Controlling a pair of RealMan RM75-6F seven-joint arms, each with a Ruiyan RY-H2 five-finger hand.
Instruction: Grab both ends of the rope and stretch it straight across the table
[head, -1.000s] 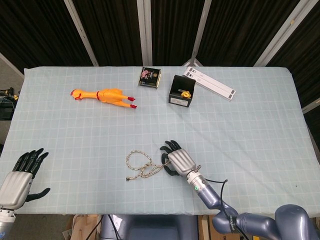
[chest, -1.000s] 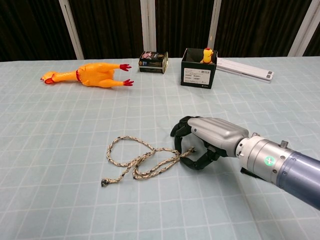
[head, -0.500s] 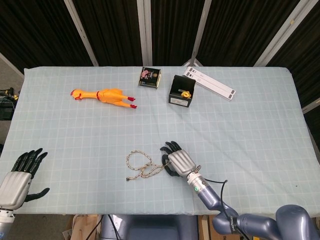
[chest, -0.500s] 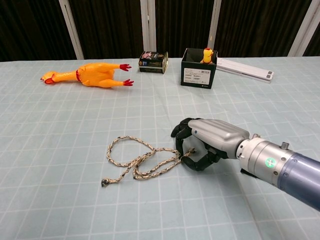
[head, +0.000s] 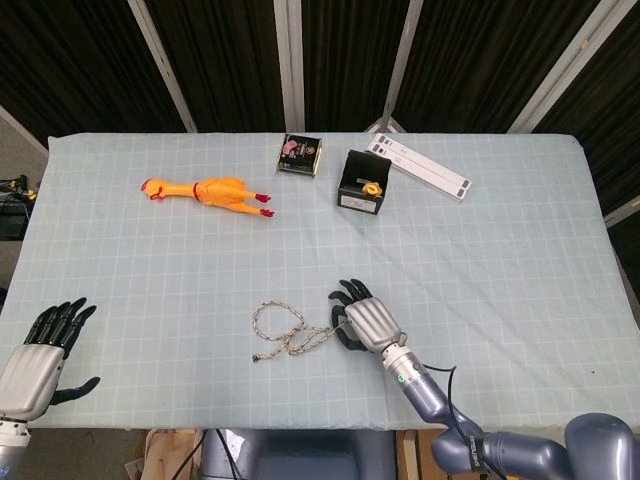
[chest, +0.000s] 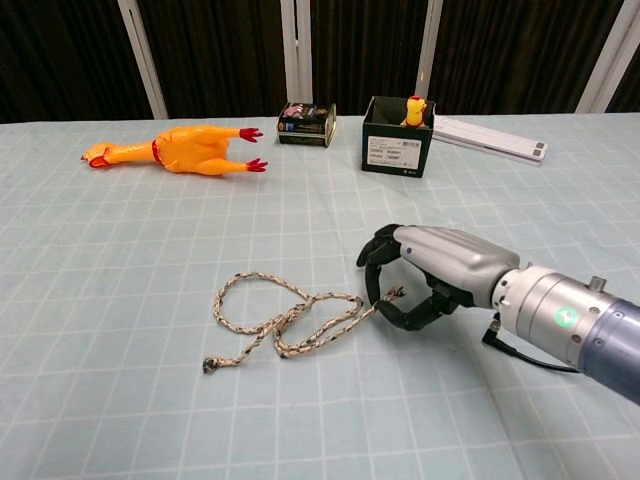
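Two robot hands show, well apart on the pale blue checked cloth of the surface. Far to the left, the left robot hand, silver-backed with black fingers, hovers at the near-left corner, fingers spread and holding nothing; only the head view shows it. Beyond it and further right lies an orange rubber chicken, smooth and glossy, with red feet. Just left of the right robot hand, a speckled tan-and-grey braided rope lies in loose loops on the cloth, one knotted end pointing away to the near left. The rope's other, frayed end reaches into the right robot hand, whose black fingers curl around it, the thumb beneath; it grips that end close to the cloth. Its casing is brushed metal, joined to a rounded blue-grey forearm. Far beyond this hand stand a small dark printed tin, a black open-topped box with a little yellow figure inside, and a flat white strip.
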